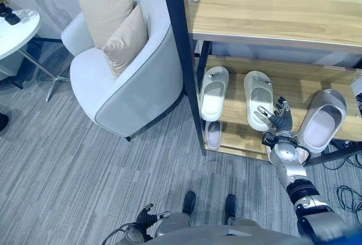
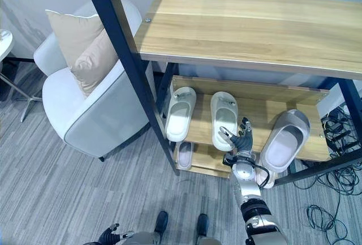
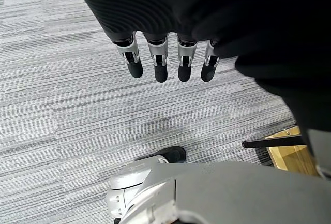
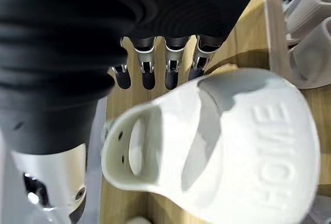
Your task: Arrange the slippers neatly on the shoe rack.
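Right hand point(image 1: 281, 121) up at the middle shelf, dark-tipped fingers point(image 4: 149, 76) loosely spread and only slightly bent, holding nothing, tips just at the heel end of the white moulded foam slipper point(image 1: 258, 99) lying second from the left. In the right wrist view, that same slipper's heel close under the palm, fingers reaching past it toward the pale wood shelf board point(image 1: 294, 95). Long axis of the white slipper running front to back, toe toward the rear of the dark-framed wooden shoe rack point(image 1: 180, 47), heel toward the hand, angled a little off its white partner slipper point(image 1: 214, 92) just beside it on the left. Off to the hand's right, a grey foam slipper point(image 1: 322, 119) tilted, heel hanging over the shelf's front edge, clearly not squared up. A small lilac slipper point(image 1: 213, 134) down on the lowest shelf. Right hand by far the nearer to every slipper; left hand point(image 3: 160, 58) low by the robot's side over grey carpet point(image 1: 85, 177), fingers hanging straight, empty. Likely next: a nudge or pinch at the white slipper's heel, or a shift right to the overhanging grey one.
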### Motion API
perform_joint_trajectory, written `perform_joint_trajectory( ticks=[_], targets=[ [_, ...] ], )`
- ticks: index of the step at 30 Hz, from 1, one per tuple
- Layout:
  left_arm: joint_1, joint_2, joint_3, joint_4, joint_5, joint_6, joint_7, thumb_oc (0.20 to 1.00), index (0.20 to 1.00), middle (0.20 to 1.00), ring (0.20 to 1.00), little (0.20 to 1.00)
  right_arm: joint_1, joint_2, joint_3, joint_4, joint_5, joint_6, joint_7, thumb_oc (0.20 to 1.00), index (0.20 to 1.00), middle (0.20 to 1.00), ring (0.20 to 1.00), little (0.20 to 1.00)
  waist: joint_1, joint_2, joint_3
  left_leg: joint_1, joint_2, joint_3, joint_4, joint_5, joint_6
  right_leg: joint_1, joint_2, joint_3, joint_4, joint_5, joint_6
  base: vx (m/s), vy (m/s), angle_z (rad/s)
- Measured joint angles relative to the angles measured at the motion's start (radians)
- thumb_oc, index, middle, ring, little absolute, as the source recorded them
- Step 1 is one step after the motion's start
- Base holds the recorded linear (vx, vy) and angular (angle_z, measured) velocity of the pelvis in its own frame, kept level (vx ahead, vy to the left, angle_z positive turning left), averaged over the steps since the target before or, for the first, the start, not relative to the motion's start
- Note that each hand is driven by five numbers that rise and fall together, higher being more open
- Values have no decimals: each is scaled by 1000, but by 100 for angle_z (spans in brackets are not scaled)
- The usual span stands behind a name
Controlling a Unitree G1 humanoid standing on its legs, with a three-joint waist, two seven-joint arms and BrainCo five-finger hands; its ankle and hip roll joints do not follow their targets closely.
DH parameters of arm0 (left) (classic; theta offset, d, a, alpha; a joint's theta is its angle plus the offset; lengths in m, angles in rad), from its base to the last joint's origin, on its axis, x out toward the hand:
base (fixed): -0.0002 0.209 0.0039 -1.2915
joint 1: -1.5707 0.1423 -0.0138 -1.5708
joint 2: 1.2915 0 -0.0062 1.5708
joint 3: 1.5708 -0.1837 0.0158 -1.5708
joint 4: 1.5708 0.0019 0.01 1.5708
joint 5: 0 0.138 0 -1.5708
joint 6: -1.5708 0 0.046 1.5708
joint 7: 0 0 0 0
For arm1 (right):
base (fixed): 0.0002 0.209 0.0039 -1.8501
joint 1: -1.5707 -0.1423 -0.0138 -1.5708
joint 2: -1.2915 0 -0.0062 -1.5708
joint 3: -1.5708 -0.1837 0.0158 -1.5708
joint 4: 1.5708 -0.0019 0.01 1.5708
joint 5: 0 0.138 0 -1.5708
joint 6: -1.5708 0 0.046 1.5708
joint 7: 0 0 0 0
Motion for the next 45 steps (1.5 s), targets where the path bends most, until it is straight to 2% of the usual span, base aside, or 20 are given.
perform_joint_trajectory(
  ticks=[2, 9, 23, 29, 30, 38, 45],
  targets=[
    [-2, 0, 0, -2, -2, -2, 1, 1000, 1000, 1000, 1000, 1000, -18, -30, 6, 0, -33, 8, 4, 1000, 1000, 1000, 1000, 1000, 3, 0, 0, -22, 0, -3, 0, 5, -2, -21, 0, -1, 0, 1, 0, -33, 1, 3],
    [-5, 1, -1, -2, -28, -5, 0, 1000, 1000, 1000, 1000, 1000, -35, -32, 16, 7, -42, 16, 8, 1000, 1000, 1000, 1000, 1000, 26, -7, 8, -25, 1, -3, 0, 7, -2, -24, 1, -2, 0, 8, -7, 16, 0, 0],
    [-11, 7, -1, -17, -28, -3, 1, 1000, 1000, 1000, 1000, 1000, -64, -19, 36, -3, -41, 15, 2, 1000, 1000, 1000, 1000, 1000, 26, -12, 34, -27, 0, -5, 0, 8, -4, -26, 1, -6, 0, 2, 3, 0, 0, 0],
    [-13, 5, -1, -18, -28, 6, 17, 1000, 1000, 1000, 1000, 1000, -47, 69, 15, -34, -39, 5, -48, 1000, 1000, 1000, 1000, 1000, 21, -11, 36, -21, 0, -5, 0, 6, -6, -18, -1, -5, 0, 2, 2, 52, 24, 2],
    [-14, 4, 0, -18, -29, 20, 23, 1000, 1000, 1000, 1000, 1000, -34, 90, 18, -44, -37, 7, -52, 1000, 1000, 1000, 1000, 1000, 19, -11, 34, -13, -1, -4, 0, 5, -6, -10, -1, -5, 0, 2, 1, 113, 62, -1],
    [-7, 3, -1, -18, -29, 27, 44, 1000, 1000, 1000, 1000, 1000, 0, 93, 83, -48, -37, 45, -44, 1000, 1000, 1000, 1000, 1000, 21, -19, 3, 8, -1, 2, 0, 1, -4, 6, -2, -1, 0, 1, 2, 25, 26, -3],
    [9, 1, -1, -17, -28, 30, 45, 1000, 1000, 1000, 1000, 1000, 23, 87, 80, -47, -38, 64, -43, 1000, 1000, 1000, 1000, 1000, 24, -19, -34, 3, -4, -3, 0, 1, -3, 5, -5, -5, 0, 1, 2, 28, 23, 3]
  ],
)
